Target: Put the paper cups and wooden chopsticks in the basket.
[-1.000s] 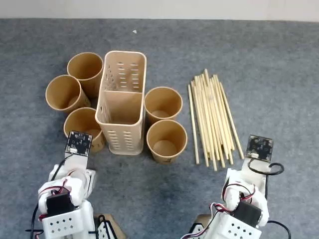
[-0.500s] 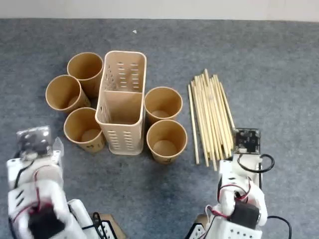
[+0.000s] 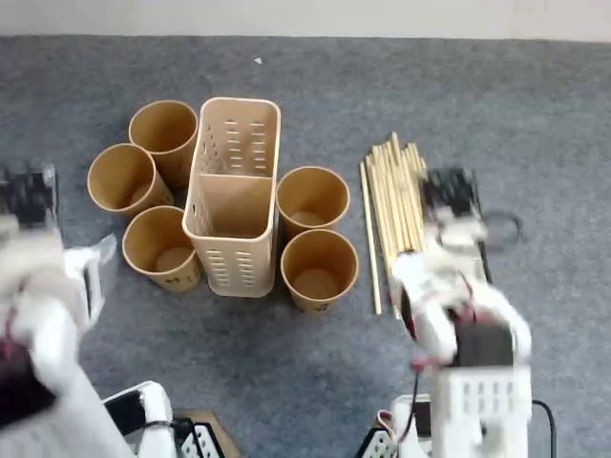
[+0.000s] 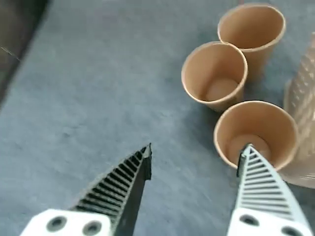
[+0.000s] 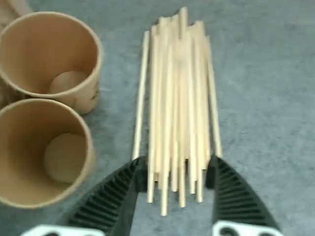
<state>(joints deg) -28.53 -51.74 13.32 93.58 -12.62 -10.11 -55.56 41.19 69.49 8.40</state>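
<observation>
basket point(image 3: 234, 196) upright mid counter point(image 3: 315, 86), grey carpet-like top. three paper cups on the left arm's side of it: far cup point(image 3: 164, 129), middle cup point(image 3: 122, 178), near cup point(image 3: 162, 246), the near one right against the basket wall. two more on the other side, upper right cup point(image 3: 312, 198) and lower right cup point(image 3: 319, 269), both just beside the basket. all five upright, open end up, standing on the counter. wooden chopsticks point(image 3: 396, 205) lie in a loose bundle on the counter, beyond those two cups on the right arm's side. left gripper point(image 4: 196, 149) fingers wide apart, high over the counter beside the near cup, one fingertip overlapping its rim. right gripper point(image 5: 175, 162) fingers apart, one on either side of the bundle's near ends; contact cannot tell.
</observation>
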